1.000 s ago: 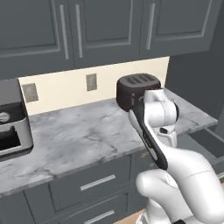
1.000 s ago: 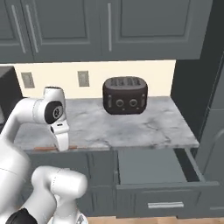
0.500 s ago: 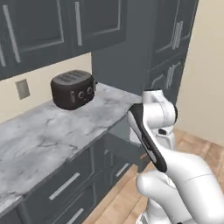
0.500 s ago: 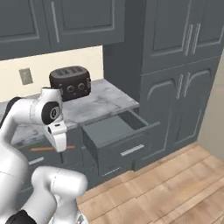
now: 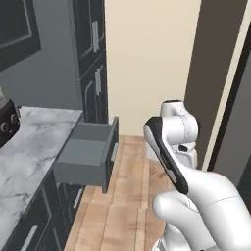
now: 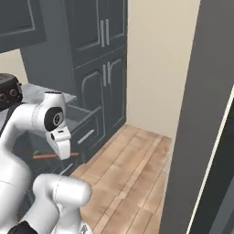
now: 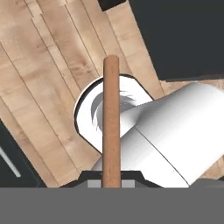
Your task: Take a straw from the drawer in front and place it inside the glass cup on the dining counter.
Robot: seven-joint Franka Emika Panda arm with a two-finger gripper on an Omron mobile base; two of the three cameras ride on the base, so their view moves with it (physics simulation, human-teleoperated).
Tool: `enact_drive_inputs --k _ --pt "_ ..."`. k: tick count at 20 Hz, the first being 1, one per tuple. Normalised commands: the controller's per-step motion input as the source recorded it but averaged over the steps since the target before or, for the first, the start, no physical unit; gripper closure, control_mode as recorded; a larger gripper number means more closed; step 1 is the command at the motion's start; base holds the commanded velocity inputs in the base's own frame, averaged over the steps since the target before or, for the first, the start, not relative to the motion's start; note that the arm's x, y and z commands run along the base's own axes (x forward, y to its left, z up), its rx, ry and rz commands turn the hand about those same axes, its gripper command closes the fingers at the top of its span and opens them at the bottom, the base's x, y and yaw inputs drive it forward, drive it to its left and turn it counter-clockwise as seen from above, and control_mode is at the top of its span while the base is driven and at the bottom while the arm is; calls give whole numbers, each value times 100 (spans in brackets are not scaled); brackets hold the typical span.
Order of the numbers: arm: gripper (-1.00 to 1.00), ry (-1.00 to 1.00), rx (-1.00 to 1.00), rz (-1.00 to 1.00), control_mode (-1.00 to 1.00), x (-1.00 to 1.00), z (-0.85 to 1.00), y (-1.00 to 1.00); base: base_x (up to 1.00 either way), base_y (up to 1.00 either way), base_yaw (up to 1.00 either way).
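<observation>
You are looking at a kitchen corner with a wooden floor [image 5: 125, 196], a cream wall [image 5: 147, 59] and tall dark grey cabinets [image 6: 98, 68]. At the left of the left base view there is a marble counter [image 5: 24, 147], and a dark toaster [image 5: 7, 122] stands on it at the picture's edge. The drawer [image 5: 88, 154] below this counter is pulled out over the floor, and you can see its grey inside. In the right base view you find the same drawer [image 6: 84, 121] behind the arm [image 6: 32, 123], below the cabinet doors.

The straw [image 7: 111, 122] is in the gripper [image 7: 111, 183]. In the hand view it rises straight from between the two finger tips up the middle of the picture, a brownish-orange stick, and it passes in front of a white rounded part of the robot and the floor planks. The gripper is clenched on the straw's lower end. In the right base view the straw [image 6: 45, 155] lies almost level, low beside the arm, and it sticks out to the left of the white hand. In the left base view you see a short piece of the straw [image 5: 163, 172] just behind the arm's dark stripe, above the floor and well apart from the drawer.
</observation>
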Motion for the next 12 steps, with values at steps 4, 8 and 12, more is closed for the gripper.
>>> enact_drive_inputs --k 4,8,12 --pt "100 0 0 0 100 0 0 0 -48 0 -65" --pt "100 0 0 0 100 0 0 0 -81 0 -12" --pt "100 0 0 0 100 0 0 0 -100 0 -3"
